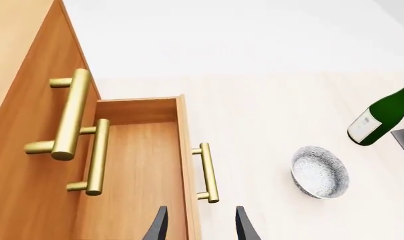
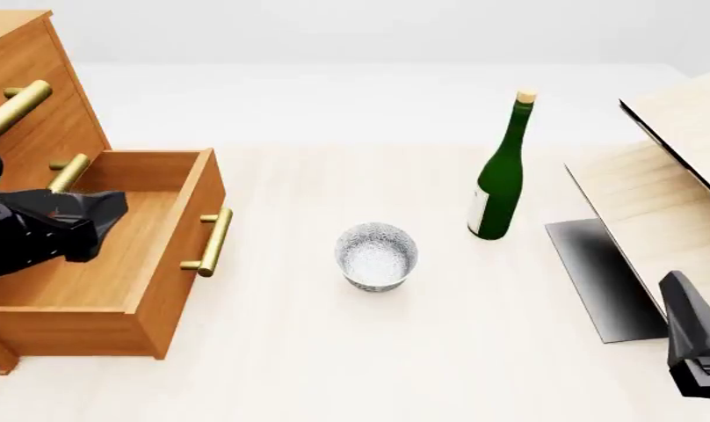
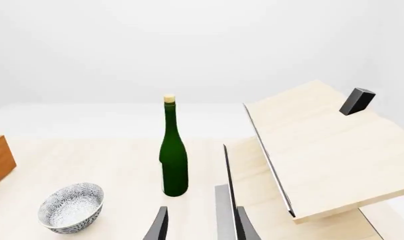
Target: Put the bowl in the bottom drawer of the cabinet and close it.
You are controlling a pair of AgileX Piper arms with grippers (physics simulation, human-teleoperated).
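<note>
The left gripper (image 1: pixel 199 227) hangs above the pulled-out bottom drawer (image 2: pixel 155 255), its two dark fingers spread apart with nothing between them. They straddle the drawer's front panel, with the brass handle (image 1: pixel 208 172) just ahead, a pose that suggests the arm is there for the drawer and not for carrying. Inside, the drawer shows only bare wood. Above it, the two upper drawers of the cabinet (image 2: pixel 32 92) sit shut.

Well off to this gripper's right, out on the pale table (image 2: pixel 331 369), the bowl (image 2: pixel 376 255) stands upright and empty, touched by nothing.

The right gripper (image 3: pixel 200 225) is also apart and holds nothing. The bowl lies ahead of it and to its left, within plausible reach. A green bottle (image 3: pixel 174 157) stands upright straight ahead, and a slanted pale board structure (image 3: pixel 322 150) rises to its right.
</note>
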